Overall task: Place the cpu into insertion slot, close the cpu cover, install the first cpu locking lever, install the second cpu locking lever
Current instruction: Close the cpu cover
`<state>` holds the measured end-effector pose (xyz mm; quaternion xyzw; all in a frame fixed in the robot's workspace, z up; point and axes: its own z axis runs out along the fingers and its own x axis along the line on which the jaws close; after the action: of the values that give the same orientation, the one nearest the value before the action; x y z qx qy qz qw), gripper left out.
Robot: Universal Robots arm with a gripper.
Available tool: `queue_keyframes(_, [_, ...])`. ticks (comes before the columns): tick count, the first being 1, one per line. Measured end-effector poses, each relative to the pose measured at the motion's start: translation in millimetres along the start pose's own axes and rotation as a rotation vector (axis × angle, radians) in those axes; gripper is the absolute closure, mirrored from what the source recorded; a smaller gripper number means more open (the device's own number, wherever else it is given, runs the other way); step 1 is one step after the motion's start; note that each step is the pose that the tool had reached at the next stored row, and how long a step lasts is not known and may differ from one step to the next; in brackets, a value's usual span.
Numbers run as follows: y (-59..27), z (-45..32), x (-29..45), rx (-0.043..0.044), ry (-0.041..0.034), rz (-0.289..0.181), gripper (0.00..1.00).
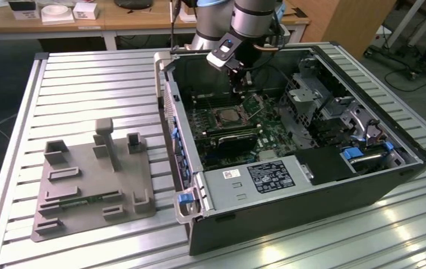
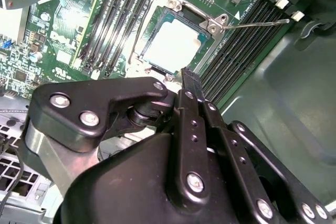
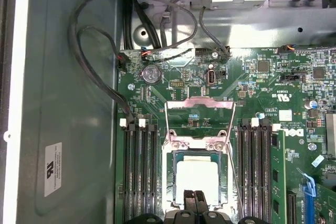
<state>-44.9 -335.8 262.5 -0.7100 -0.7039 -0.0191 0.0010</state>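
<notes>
Computer case (image 1: 310, 216), cpu (image 3: 197, 179) inside, on slatted metal table (image 1: 86, 84); desk (image 1: 123, 19) behind.

A grey robot arm (image 1: 254, 17) holds its black gripper (image 1: 241, 84) inside an open black computer case (image 1: 310, 216), near the silver-rimmed square insertion slot (image 1: 226, 116) on the green circuit board (image 1: 273, 133).

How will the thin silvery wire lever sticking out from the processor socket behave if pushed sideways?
The thin silvery wire lever looks long and slender, so it would probably flex and spring back rather than stay stiff. Its smooth round metal may slip off the tips of the shut black end effector.
</notes>
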Motion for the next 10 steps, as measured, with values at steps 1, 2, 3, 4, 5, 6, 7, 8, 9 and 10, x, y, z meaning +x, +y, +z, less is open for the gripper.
queue_keyframes(1, [0.0, 0.0, 0.0, 0.0000, 0.0000, 0.000, 0.89])
queue_keyframes(2, [0.0, 0.0, 0.0, 0.0000, 0.0000, 0.000, 0.89])
queue_keyframes(3, [0.0, -0.1, 0.0, 0.0000, 0.0000, 0.000, 0.89])
queue_keyframes(4, [0.0, -0.1, 0.0, 0.0001, -0.0002, 0.000, 0.89])
queue_keyframes(5, [0.0, 0.1, 0.0, 0.0002, -0.0003, 0.000, 0.89])
queue_keyframes(6, [0.2, 0.4, 0.0, 0.0002, -0.0004, 0.000, 0.89])
queue_keyframes(7, [0.9, 0.6, 0.0, 0.0003, -0.0004, 0.000, 0.89])
queue_keyframes(8, [2.4, 0.9, 0.0, 0.0002, -0.0002, 0.000, 0.89])
queue_keyframes(9, [4.6, 1.1, 0.0, 0.0002, -0.0003, 0.000, 0.89])
queue_keyframes(10, [7.1, 1.3, 0.0, 0.0001, -0.0002, 0.000, 0.89])
